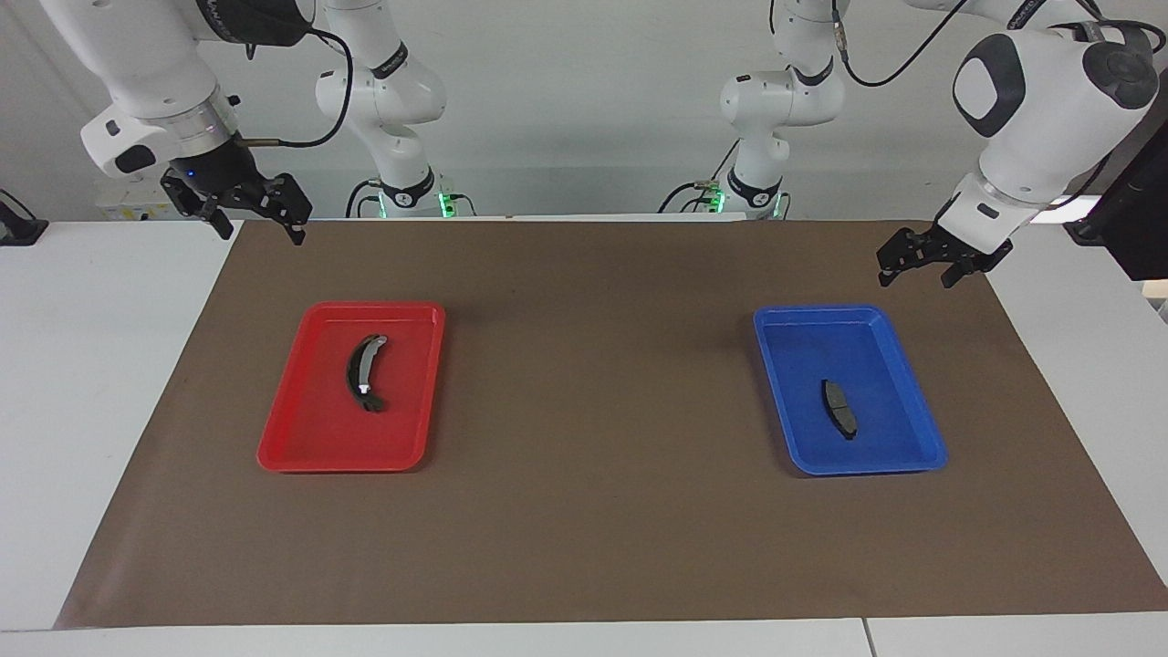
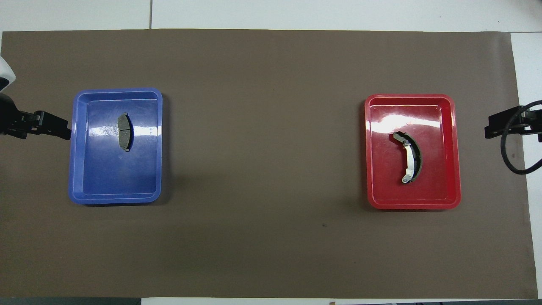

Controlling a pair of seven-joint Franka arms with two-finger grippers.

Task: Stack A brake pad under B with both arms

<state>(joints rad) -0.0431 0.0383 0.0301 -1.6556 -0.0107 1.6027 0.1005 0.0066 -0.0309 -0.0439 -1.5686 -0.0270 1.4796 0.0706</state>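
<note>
The A brake pad [image 1: 839, 408] [image 2: 123, 131], short, plain and dark, lies in the blue tray [image 1: 821, 310] [image 2: 116, 90] toward the left arm's end of the table. B [image 1: 362, 372] [image 2: 410, 157], a longer black crescent with a pale silver strip, lies in the red tray [image 1: 374, 307] [image 2: 408, 96] toward the right arm's end. My left gripper [image 1: 916, 276] [image 2: 63, 130] hangs open and empty over the mat beside the blue tray. Over the mat's edge beside the red tray, my right gripper [image 1: 262, 234] [image 2: 491, 129] is raised, open and empty.
A brown mat [image 1: 593, 383] [image 2: 262, 148] covers most of the white table, and both trays rest on it, wide apart. A black cable loop [image 2: 510, 156] hangs by the right gripper. The arms' bases stand at the robots' edge of the table.
</note>
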